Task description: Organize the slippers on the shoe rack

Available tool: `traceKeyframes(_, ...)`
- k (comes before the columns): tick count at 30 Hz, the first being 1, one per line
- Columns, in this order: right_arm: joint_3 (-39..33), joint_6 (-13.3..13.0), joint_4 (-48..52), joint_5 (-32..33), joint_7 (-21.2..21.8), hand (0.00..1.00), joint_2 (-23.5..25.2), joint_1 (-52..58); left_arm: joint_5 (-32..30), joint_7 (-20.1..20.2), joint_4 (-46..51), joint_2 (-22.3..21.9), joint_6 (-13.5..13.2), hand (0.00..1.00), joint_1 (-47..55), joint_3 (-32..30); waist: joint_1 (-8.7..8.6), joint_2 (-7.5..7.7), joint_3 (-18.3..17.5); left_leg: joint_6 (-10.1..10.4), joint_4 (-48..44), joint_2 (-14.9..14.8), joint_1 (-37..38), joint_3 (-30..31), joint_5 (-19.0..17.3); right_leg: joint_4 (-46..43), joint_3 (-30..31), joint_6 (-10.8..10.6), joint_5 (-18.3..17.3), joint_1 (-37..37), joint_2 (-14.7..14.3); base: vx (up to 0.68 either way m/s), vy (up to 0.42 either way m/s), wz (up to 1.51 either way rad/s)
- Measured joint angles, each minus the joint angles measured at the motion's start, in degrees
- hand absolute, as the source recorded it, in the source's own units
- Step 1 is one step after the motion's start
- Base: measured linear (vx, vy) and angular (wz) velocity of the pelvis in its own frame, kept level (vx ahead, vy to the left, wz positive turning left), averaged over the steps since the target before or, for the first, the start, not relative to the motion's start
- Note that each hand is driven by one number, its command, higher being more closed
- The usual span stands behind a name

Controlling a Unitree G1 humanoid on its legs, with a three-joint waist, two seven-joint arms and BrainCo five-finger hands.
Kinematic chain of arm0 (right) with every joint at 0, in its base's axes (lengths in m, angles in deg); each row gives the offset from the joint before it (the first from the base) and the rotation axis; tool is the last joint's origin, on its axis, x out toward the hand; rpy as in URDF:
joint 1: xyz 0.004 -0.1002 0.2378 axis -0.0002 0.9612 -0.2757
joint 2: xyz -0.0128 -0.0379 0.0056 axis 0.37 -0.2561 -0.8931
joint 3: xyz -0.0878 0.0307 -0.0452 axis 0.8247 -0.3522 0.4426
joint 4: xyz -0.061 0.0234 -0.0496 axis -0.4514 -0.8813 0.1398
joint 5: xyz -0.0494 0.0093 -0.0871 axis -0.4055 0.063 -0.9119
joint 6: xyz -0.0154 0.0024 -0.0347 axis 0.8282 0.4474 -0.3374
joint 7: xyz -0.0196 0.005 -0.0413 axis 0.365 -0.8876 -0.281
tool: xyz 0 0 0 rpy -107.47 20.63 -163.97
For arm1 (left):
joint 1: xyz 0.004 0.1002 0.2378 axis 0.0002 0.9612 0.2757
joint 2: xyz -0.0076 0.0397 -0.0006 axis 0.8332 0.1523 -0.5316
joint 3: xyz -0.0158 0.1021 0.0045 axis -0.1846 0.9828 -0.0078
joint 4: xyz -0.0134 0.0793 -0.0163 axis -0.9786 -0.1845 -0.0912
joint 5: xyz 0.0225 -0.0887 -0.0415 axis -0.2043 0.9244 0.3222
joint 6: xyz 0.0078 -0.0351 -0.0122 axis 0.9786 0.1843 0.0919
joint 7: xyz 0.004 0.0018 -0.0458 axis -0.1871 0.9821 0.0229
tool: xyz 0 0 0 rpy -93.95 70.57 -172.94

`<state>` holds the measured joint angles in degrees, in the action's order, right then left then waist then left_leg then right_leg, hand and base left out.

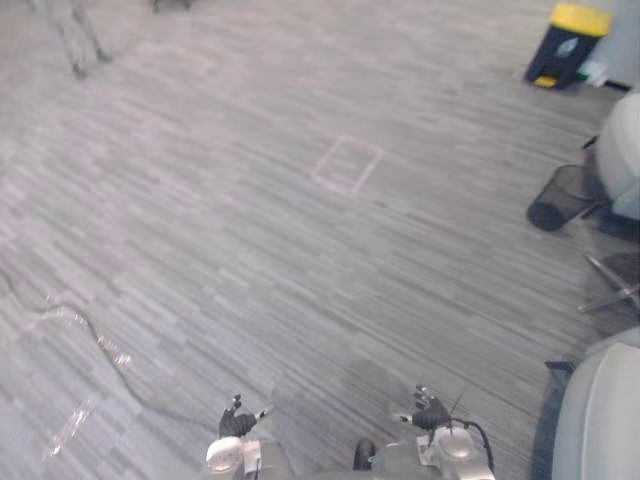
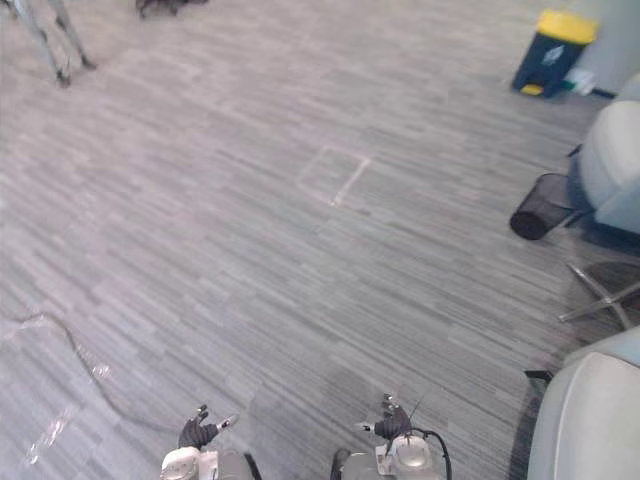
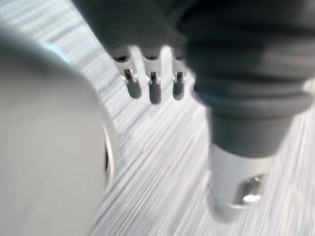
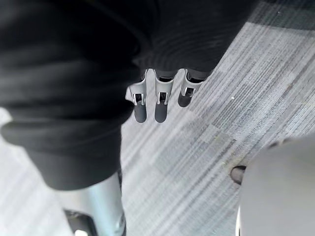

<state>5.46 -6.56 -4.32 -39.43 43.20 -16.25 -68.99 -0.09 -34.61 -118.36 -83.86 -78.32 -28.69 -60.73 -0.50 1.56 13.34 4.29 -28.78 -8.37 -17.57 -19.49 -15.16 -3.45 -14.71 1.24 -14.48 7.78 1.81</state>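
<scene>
Silver fingers (image 3: 154,91) on your left hand (image 1: 236,422) hang loose and empty, same on the right hand (image 1: 430,412) (nothing pinched). Past them it's grey carpet (image 1: 300,250) up to a yellow-lidded bin (image 1: 567,42), so pan slowly to find the slippers and rack first.

One yellow-lidded bin (image 1: 568,43), one black mesh wastebasket (image 1: 560,197).

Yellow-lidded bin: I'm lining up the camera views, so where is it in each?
Left eye view: yellow-lidded bin, top right corner.
Right eye view: top right corner too, slightly further left.
Left wrist view: carpet past the left hand.
Right wrist view: carpet past the right hand.
Shared landmark: taped square on the carpet.
</scene>
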Motion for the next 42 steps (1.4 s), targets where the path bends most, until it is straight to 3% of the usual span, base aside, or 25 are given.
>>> traceKeyframes(2, -0.45, -0.47, -0.11, -0.39, 0.09, 0.0, 0.3, -0.3, 1.45, -0.04, 0.37, -0.63, -0.25, 0.0, 0.49, 0.11, 1.55, -0.71, -1.08, -3.38, -0.68, 0.78, -1.3, 2.95, 0.98, -7.75, 1.65, -4.12, -5.96, -0.26, 1.03, 0.42, 0.148, -0.86)
traceKeyframes(3, -0.2, -0.6, -0.68, -0.47, 0.26, 0.0, 1.09, -0.69, 1.35, 0.04, -0.64, -0.42, -0.01, 0.0, 0.35, 0.18, 2.17, 0.19, -1.3, -3.5, -1.71, 1.36, 1.29, 1.84, -0.18, -21.95, 4.57, -6.62, -8.51, -4.55, 3.24, 0.54, 0.236, -1.22)
traceKeyframes(4, 0.6, -0.51, -0.97, -0.48, 0.5, 0.0, 1.91, -1.59, 1.23, 0.09, -2.39, 0.64, 0.4, 0.0, -0.42, 0.87, 1.72, 1.25, -1.22, -3.71, -0.35, 2.14, 5.41, -0.72, -2.63, -41.69, 5.04, -9.34, -4.62, -13.05, 7.49, 0.66, 0.267, -1.14)
traceKeyframes(5, 0.66, -0.55, 0.16, -0.44, 0.96, 0.0, 2.52, -1.05, 1.06, 0.05, -4.17, 1.78, 0.95, 0.0, -0.52, 3.2, -0.81, 1.87, -0.94, -4.25, 3.86, 3.55, 11.83, -1.79, -3.22, -55.16, 4.0, -6.57, -1.06, -19.12, 10.66, 0.53, 0.21, -0.63)
traceKeyframes(6, 0.73, -0.55, 0.94, -0.5, 0.97, 0.0, 2.16, -0.8, 0.9, 0.08, -4.46, 1.99, 1.22, 0.0, -0.43, 4.24, -1.34, 1.74, -0.9, -4.15, 5.69, 3.86, 14.37, -1.9, -3.24, -56.18, 2.78, -5.68, -1.05, -20.21, 11.0, 0.6, 0.167, -0.19)
traceKeyframes(9, 0.88, -1.28, 1.55, -0.52, 1.33, 0.0, 1.28, -0.41, 0.21, 0.17, -5.26, 1.45, 1.39, 0.0, -2.08, 6.97, -2.62, 0.79, -0.4, -3.8, 14.88, 3.49, 26.25, -2.18, -3.38, -41.04, -3.47, -1.51, -2.78, -26.38, 8.11, 0.7, 0.112, 0.09)
traceKeyframes(11, 0.81, -1.52, 2.25, -0.41, 1.3, 0.0, 0.69, -0.66, 0.16, 0.16, -5.65, 0.81, 1.4, 0.0, -3.28, 7.48, -2.93, -0.27, 0.24, -3.77, 17.43, 2.33, 29.7, -1.94, -3.36, -26.47, -5.47, -0.57, 0.46, -29.1, 5.04, 0.73, 0.02, 0.26)
traceKeyframes(13, 0.96, -1.52, 3.62, -0.41, 1.31, 0.0, 0.43, -0.15, -0.41, 0.16, -5.87, 0.56, 1.39, 0.0, -3.64, 7.56, -3.7, -0.11, 0.48, 0.76, 20.86, 2.85, 36.13, -1.28, -3.57, -2.0, -4.69, -0.53, 14.75, -30.22, 0.86, 0.88, -0.089, 0.33)
traceKeyframes(14, 0.92, -1.55, 3.75, -0.33, 1.32, 0.0, 0.45, 0.0, -0.54, 0.17, -5.91, 0.69, 1.4, 0.0, -3.53, 7.55, -3.79, -0.04, 0.44, 1.43, 20.85, 3.11, 37.16, -1.04, -3.9, -1.08, -4.33, 0.22, 16.58, -30.3, 0.58, 1.01, -0.159, 0.23)
traceKeyframes(15, 0.62, -1.53, 4.41, -0.28, 1.26, 0.0, -0.11, -0.56, -1.02, 0.28, -6.94, -0.3, 1.36, 0.0, -3.65, 7.4, -4.05, -2.98, 0.51, 2.99, 20.35, 0.69, 40.35, 0.28, -4.25, -5.18, -1.11, 6.59, 26.21, -30.21, -1.48, 1.0, -0.158, 0.11)
traceKeyframes(16, 0.1, -1.31, 4.38, -0.46, 1.31, 0.0, -0.58, -1.82, -1.35, 0.28, -6.85, -1.15, 1.24, 0.0, -4.54, 7.12, -3.86, -5.48, 0.62, 6.04, 15.42, -1.47, 38.43, 1.64, -0.65, -12.57, -0.87, 6.46, 21.27, -31.95, -2.06, 0.84, -0.127, 0.11)
traceKeyframes(18, -1.24, -1.27, 4.57, -0.33, 1.47, 0.0, -1.33, -1.6, -1.57, 0.3, -6.76, -1.61, 1.21, 0.0, -4.67, 7.26, -4.72, -5.66, 0.69, 4.89, 7.12, -1.96, 35.46, 4.92, 7.22, -16.51, -2.25, 5.67, 16.33, -30.43, -0.21, 0.67, -0.166, 0.35)
traceKeyframes(19, -1.01, -0.92, 5.29, -0.27, 1.6, 0.0, -0.89, -0.12, -1.97, 0.32, -6.95, -2.36, 1.3, 0.0, -4.07, 6.18, -5.45, -6.19, 0.68, 3.06, -7.8, -5.11, 30.21, 6.03, 21.41, -14.2, -2.95, 5.07, 12.33, -23.34, -0.08, 0.72, -0.198, 0.49)
traceKeyframes(20, -0.93, -0.92, 5.41, -0.27, 1.59, 0.0, -0.96, 0.1, -1.99, 0.32, -6.78, -2.5, 1.26, 0.0, -3.85, 5.99, -5.45, -6.51, 0.62, 3.08, -10.94, -6.05, 28.92, 5.72, 21.24, -13.52, -3.1, 4.98, 11.93, -21.91, -0.59, 0.69, -0.167, 0.27)
traceKeyframes(22, -0.89, -0.7, 5.3, 0.13, 1.54, 0.0, -0.14, 1.4, -1.99, 0.54, -5.94, -2.58, 1.32, 0.0, -2.76, 3.7, -3.99, -6.11, 1.02, 1.01, -34.89, -13.36, 20.76, 1.28, 12.41, -8.18, -1.45, 5.7, 8.21, -11.25, -3.78, 0.59, -0.092, -0.29)
traceKeyframes(24, -0.83, -0.41, 4.65, 0.16, 1.43, 0.0, 0.45, 2.0, -1.95, 0.75, -5.28, -2.32, 1.42, 0.0, -1.91, 3.42, -3.08, -4.83, 0.8, -0.38, -38.09, -14.21, 15.34, -0.95, 7.72, -5.48, 0.14, 5.11, 6.53, -5.92, -4.05, 0.6, -0.047, -0.42)
traceKeyframes(27, -0.71, -0.14, 3.13, 0.16, 1.39, 0.0, 0.47, 1.48, -1.95, 1.35, -2.52, -1.18, 1.23, 0.0, -1.86, 3.3, -1.81, -3.85, 1.01, -0.43, -29.08, -12.62, 4.55, -2.39, 1.61, -2.55, 3.94, 3.09, 4.49, 0.6, -3.42, 0.64, 0.051, -0.66)
traceKeyframes(28, -1.0, 0.05, 3.07, 0.15, 1.28, 0.0, 0.6, 1.48, -1.95, 1.31, -2.22, -0.81, 1.19, 0.0, -2.1, 2.83, -1.01, -2.62, 1.6, -0.3, -13.68, -7.63, 1.71, -2.23, 1.04, -2.28, 6.61, 0.97, 3.0, 3.32, -0.45, 0.54, 0.186, -0.83)
traceKeyframes(29, -1.05, 0.05, 3.07, 0.15, 1.26, 0.0, 0.6, 1.46, -1.97, 1.3, -2.18, -0.74, 1.18, 0.0, -2.16, 2.87, -0.94, -2.47, 1.69, -0.32, -11.44, -6.73, 1.48, -1.98, 1.15, -2.21, 6.92, 0.66, 2.74, 3.64, 0.13, 0.54, 0.225, -0.9)
traceKeyframes(31, -1.4, 0.05, 3.02, 0.1, 1.22, 0.0, -0.26, 2.05, -1.95, 1.24, -1.95, -1.29, 1.2, 0.0, -2.14, 3.16, -0.21, -3.42, 1.42, 0.18, 10.1, -1.47, 1.62, 2.73, 11.2, -1.64, 9.59, -2.43, 0.05, 6.09, 1.92, 0.49, 0.266, -0.78)
traceKeyframes(33, -0.94, 0.14, 2.74, -0.3, 1.34, 0.0, 1.06, 2.53, -1.95, 1.12, -2.84, -0.02, 1.27, 0.0, -2.78, 3.61, -0.79, -1.79, 0.59, -2.2, 8.76, 1.04, 2.98, 2.58, 10.95, -1.75, 12.18, -2.97, 0.38, 7.36, 4.07, 0.61, 0.292, -0.37)
traceKeyframes(36, -0.95, 0.09, 2.81, -0.38, 1.27, 0.0, 1.68, 3.55, -1.99, 1.36, -4.02, 0.79, 1.48, 0.0, -3.14, 4.73, -0.62, -0.54, -0.12, -4.92, 0.77, 0.59, 3.79, 2.03, 4.64, -14.46, 13.9, -3.2, 1.59, 4.28, 4.99, 0.54, 0.251, -0.1)
traceKeyframes(37, -0.99, 0.07, 2.73, -0.42, 1.3, 0.0, 2.13, 3.78, -2.0, 1.31, -4.17, 1.24, 1.56, 0.0, -2.96, 5.21, -0.46, 0.42, -0.62, -5.48, 0.79, 1.16, 5.61, 1.16, 3.18, -22.39, 14.92, -5.17, 2.69, 1.49, 5.86, 0.5, 0.232, -0.28)
traceKeyframes(39, -0.91, -0.22, 2.73, -0.42, 1.37, 0.0, 2.63, 2.85, -2.01, 1.28, -5.29, 2.01, 1.66, 0.0, -2.62, 5.76, -0.38, 1.45, -0.19, -4.84, 4.71, 2.42, 13.92, -1.77, -1.05, -46.76, 15.52, -14.23, 9.47, -8.38, 9.02, 0.48, 0.213, -0.54)
traceKeyframes(42, -0.91, -0.53, 3.12, -0.43, 1.41, 0.0, 1.76, 2.35, -2.03, 1.3, -6.51, 2.7, 1.84, 0.0, -2.25, 8.75, -1.27, 0.51, -0.35, -4.13, 12.66, 3.1, 24.98, -4.12, -1.81, -57.97, 5.29, -4.14, 2.57, -18.67, 12.04, 0.5, 0.125, -0.43)
